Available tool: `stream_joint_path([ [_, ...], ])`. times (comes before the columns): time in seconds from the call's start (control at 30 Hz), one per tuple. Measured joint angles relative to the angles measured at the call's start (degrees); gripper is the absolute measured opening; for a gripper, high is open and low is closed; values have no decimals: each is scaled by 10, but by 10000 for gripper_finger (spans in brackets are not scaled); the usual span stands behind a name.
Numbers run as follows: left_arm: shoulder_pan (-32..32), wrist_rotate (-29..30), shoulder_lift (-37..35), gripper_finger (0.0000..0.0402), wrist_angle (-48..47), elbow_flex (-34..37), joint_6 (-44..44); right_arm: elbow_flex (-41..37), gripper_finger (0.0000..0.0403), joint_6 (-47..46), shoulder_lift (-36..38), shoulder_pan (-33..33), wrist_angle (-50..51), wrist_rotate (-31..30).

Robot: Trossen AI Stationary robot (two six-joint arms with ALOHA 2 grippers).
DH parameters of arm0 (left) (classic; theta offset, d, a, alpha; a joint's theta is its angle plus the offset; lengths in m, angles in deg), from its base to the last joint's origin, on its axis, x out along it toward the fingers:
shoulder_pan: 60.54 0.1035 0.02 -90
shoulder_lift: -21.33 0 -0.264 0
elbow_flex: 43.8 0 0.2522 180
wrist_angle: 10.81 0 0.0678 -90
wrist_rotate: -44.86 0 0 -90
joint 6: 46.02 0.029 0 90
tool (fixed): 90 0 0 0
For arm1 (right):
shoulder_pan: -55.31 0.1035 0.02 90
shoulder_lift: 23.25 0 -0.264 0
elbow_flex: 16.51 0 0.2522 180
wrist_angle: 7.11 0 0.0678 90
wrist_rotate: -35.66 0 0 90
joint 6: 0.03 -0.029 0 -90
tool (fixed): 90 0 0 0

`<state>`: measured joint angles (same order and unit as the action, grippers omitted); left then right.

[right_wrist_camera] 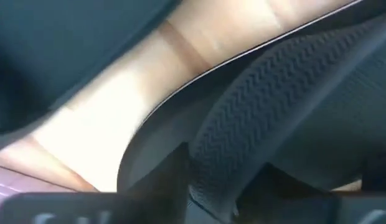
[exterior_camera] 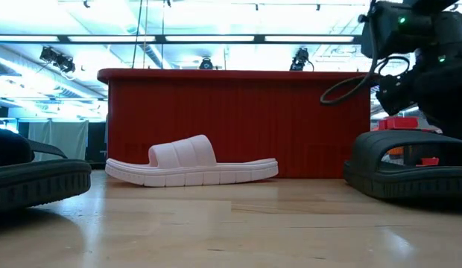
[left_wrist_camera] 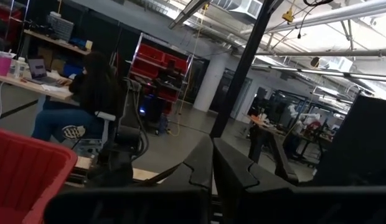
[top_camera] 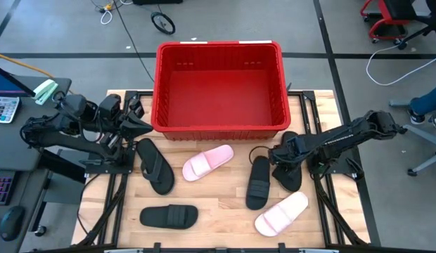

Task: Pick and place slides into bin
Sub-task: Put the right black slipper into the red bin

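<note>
You've got six slides on the worktop point(top_camera: 225, 211): two pink ones point(top_camera: 207, 162) point(top_camera: 282, 213), two black wide-strap ones point(top_camera: 169, 216) point(top_camera: 258, 182), and two black flip-flops point(top_camera: 155, 165) point(top_camera: 289, 171). The red bin point(top_camera: 219, 126) at the far side holds nothing, and I can't read any writing on it. Your right pincer point(top_camera: 281, 160) is down at the right flip-flop, grip unclear. Your left pincer point(top_camera: 140, 125) waits by the bin's left corner, fingers point(left_wrist_camera: 208, 163) pressed together.

Legible text, labels, brands, numbers, signs: none. A calculator point(top_camera: 3, 108) at the far left edge has keys too small to read; a white emblem on a seated person's trousers point(left_wrist_camera: 70, 132) is unreadable
</note>
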<state>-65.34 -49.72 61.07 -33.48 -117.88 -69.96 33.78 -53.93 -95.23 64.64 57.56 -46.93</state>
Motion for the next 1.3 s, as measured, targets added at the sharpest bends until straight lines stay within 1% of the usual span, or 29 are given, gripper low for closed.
stream_joint_path([
  [0.03,0,0,0,20,0,0,-8,0,75,-14,0,10,-9,0],
  [0.1,0,0,1,19,-1,0,-21,2,28,-48,1,29,-23,20],
  [0.13,0,0,2,18,-1,0,-28,7,16,-65,3,41,-27,34],
  [0.2,0,0,4,14,-1,0,-44,25,14,-108,9,66,-37,52],
  [0.33,0,0,5,9,-2,0,-73,97,7,-192,31,121,-36,55],
  [0.43,0,0,8,10,0,0,-82,184,7,-233,49,157,-39,17],
  [0.5,0,0,9,14,1,0,-82,255,5,-249,57,178,-38,-34],
  [0.57,0,0,15,18,4,0,-82,330,5,-233,59,196,-40,-105],
  [0.6,0,0,15,19,5,0,-82,367,5,-206,58,202,-40,-150],
  [0.7,0,0,24,18,6,0,-81,464,4,-77,46,200,-16,-292],
  [0.8,0,0,34,12,14,0,-80,533,4,40,23,158,12,-444],
  [0.83,0,0,38,10,21,0,-80,551,4,75,15,135,13,-481],
  [0.87,0,0,41,9,24,0,-80,567,3,101,8,107,13,-504],
  [0.93,0,1,47,8,30,0,-80,599,2,119,-7,28,12,-522],
  [1.0,0,1,54,11,38,0,-84,621,3,100,-24,-57,10,-519],
  [1.03,0,1,58,13,43,0,-85,630,4,91,-35,-98,7,-510],
  [1.07,0,1,60,15,48,0,-84,636,5,89,-46,-141,-4,-487],
  [1.1,0,1,63,18,54,0,-85,638,6,91,-57,-182,-25,-448],
  [1.13,0,1,65,20,59,0,-84,637,6,98,-70,-221,-50,-393],
  [1.2,0,1,66,21,59,0,-84,633,5,110,-101,-284,-116,-262],
  [1.23,0,1,67,21,60,0,-84,632,4,118,-121,-309,-147,-210],
  [1.27,0,1,67,21,60,0,-84,631,3,125,-143,-328,-170,-180],
  [1.3,0,1,68,19,60,0,-84,631,3,127,-163,-345,-182,-172],
])
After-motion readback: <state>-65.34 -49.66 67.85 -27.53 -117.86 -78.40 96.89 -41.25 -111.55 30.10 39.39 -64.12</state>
